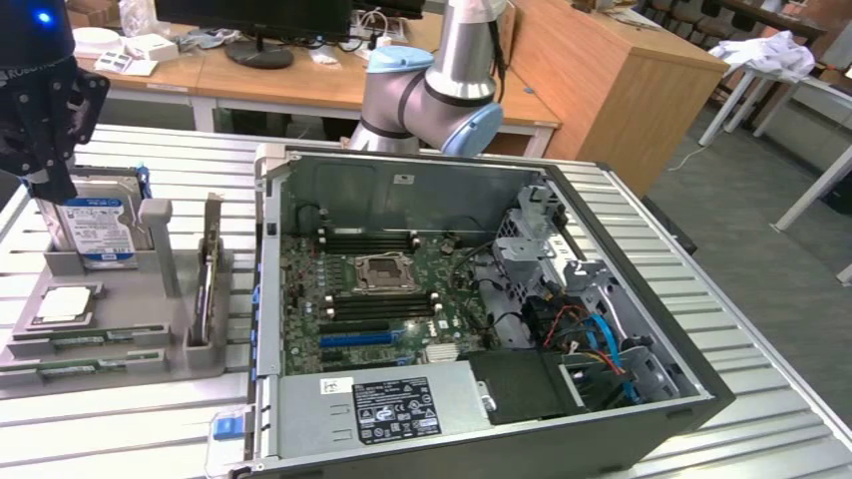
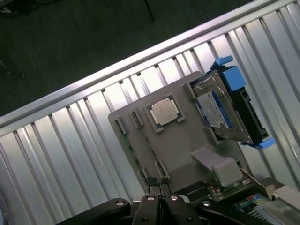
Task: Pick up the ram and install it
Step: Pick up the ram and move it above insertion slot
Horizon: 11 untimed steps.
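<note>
Two green ram sticks (image 1: 83, 340) lie edge-up in slots along the front of a grey holder (image 1: 127, 309) at the exterior view's left, beside the open computer case. In the wrist view the ram (image 2: 133, 151) shows as thin green strips along the holder's edge. My gripper (image 1: 54, 188) hangs above the holder's front part, in front of the hard drive, well above the sticks. Its fingers (image 2: 159, 206) are pressed together with nothing between them.
The holder also carries a silver hard drive (image 1: 94, 232) with blue clips, a processor chip (image 1: 64, 304) and an upright card (image 1: 207, 284). The open case (image 1: 399, 180) shows the motherboard's black memory slots (image 1: 379, 304). The slatted metal table ends close to the left of the holder.
</note>
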Motion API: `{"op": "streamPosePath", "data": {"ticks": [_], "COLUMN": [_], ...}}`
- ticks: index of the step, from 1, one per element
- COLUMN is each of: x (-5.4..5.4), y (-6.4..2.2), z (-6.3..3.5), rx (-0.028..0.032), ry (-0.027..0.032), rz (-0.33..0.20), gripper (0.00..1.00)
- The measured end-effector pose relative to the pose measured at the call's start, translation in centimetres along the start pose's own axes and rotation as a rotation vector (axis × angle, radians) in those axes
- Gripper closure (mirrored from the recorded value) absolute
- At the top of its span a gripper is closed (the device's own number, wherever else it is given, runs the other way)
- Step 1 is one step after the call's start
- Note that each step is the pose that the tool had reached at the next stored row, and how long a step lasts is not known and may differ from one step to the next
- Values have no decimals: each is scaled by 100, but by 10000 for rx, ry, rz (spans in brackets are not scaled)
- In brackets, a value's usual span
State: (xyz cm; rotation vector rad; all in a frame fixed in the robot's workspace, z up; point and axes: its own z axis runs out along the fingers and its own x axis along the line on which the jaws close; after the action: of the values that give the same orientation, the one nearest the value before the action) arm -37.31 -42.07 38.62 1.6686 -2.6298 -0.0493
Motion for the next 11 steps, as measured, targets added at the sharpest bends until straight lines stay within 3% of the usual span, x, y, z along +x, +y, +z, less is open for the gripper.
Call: {"op": "streamPosePath", "data": {"ticks": [11], "x": [0], "y": [0], "z": [6], "rx": [12], "ry": [83], "rz": [-1998], "gripper": [89]}}
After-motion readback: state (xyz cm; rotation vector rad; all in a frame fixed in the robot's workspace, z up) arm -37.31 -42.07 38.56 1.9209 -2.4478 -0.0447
